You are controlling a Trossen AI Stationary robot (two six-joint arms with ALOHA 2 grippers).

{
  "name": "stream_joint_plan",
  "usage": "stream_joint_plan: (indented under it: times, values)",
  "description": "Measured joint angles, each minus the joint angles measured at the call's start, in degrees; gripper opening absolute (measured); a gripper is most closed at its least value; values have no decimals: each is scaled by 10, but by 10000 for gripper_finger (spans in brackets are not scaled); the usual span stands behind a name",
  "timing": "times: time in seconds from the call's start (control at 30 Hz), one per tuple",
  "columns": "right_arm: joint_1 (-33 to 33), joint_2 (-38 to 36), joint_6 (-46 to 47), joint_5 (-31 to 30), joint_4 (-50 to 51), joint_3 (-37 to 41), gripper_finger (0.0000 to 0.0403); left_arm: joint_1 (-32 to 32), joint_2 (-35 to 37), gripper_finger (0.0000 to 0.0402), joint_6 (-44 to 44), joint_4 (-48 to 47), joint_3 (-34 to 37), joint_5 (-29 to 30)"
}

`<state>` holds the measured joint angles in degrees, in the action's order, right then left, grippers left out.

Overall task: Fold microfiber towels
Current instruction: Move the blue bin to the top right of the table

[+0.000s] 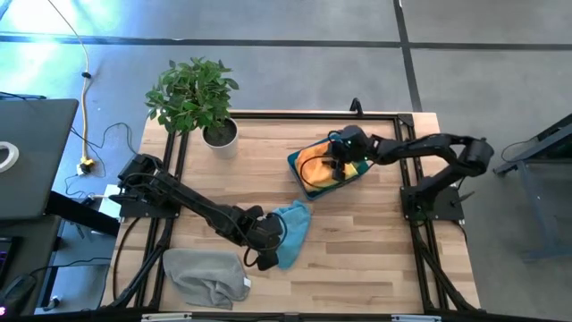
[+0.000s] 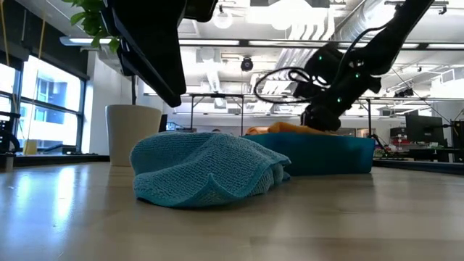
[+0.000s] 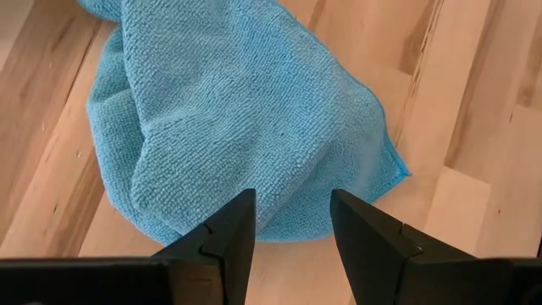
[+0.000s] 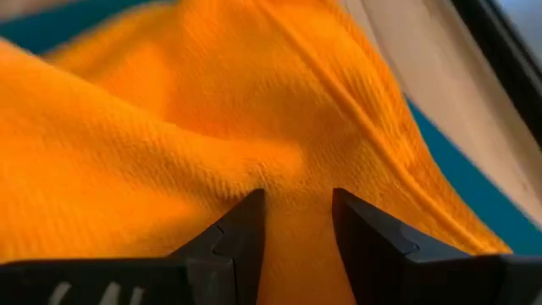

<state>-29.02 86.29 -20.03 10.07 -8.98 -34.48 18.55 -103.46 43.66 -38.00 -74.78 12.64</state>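
Observation:
A light blue towel (image 1: 293, 231) lies crumpled on the wooden table (image 1: 375, 259), bunched into a low mound (image 2: 206, 170). My left gripper (image 3: 292, 207) hangs open just above its near edge (image 3: 254, 220), clear of the cloth. An orange towel (image 1: 315, 165) lies heaped in the blue bin (image 1: 295, 172), with a bit of yellow towel (image 1: 356, 168) beside it. My right gripper (image 4: 295, 203) is open and reaches down into the bin, its fingertips at the orange cloth. A grey towel (image 1: 206, 275) lies rumpled at the table's near left. My right gripper comes slanting down from the table's right side onto the top of the orange towel's heap (image 4: 279, 174) in the bin. The cloth looks puckered just ahead of one fingertip (image 4: 250, 212), but I cannot tell whether the fingers touch it.
A potted plant (image 1: 192, 94) in a white pot (image 2: 133, 134) stands at the far left corner. The blue bin's wall (image 2: 333, 156) rises behind the light blue towel. Bare wood lies along the table's near right part.

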Motion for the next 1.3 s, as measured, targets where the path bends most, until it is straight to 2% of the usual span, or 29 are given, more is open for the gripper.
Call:
stream_joint_plan:
  times: [0.17, 0.63, 0.9, 1.03, 1.2, 1.3]
  values:
    - [-31, 6, 32, -14, 25, 0, 132, 0, 0, 145, -3, 0, 0, 0]
    - [-142, 6, 166, -142, 74, 0, 132, 0, 0, 145, -19, 0, 0, 14]
    - [-172, 1, 177, -144, 77, 0, 132, 0, 0, 145, -30, -1, 0, 16]
    - [-171, -41, 177, -144, 81, 0, 132, -6, 0, 145, -34, -1, 0, 21]
    - [-155, -134, 186, -138, 105, 0, 132, -18, 0, 145, -34, -1, 0, 17]
    - [-125, -185, 186, -82, 134, 0, 132, -22, 0, 145, -33, -1, 0, 6]
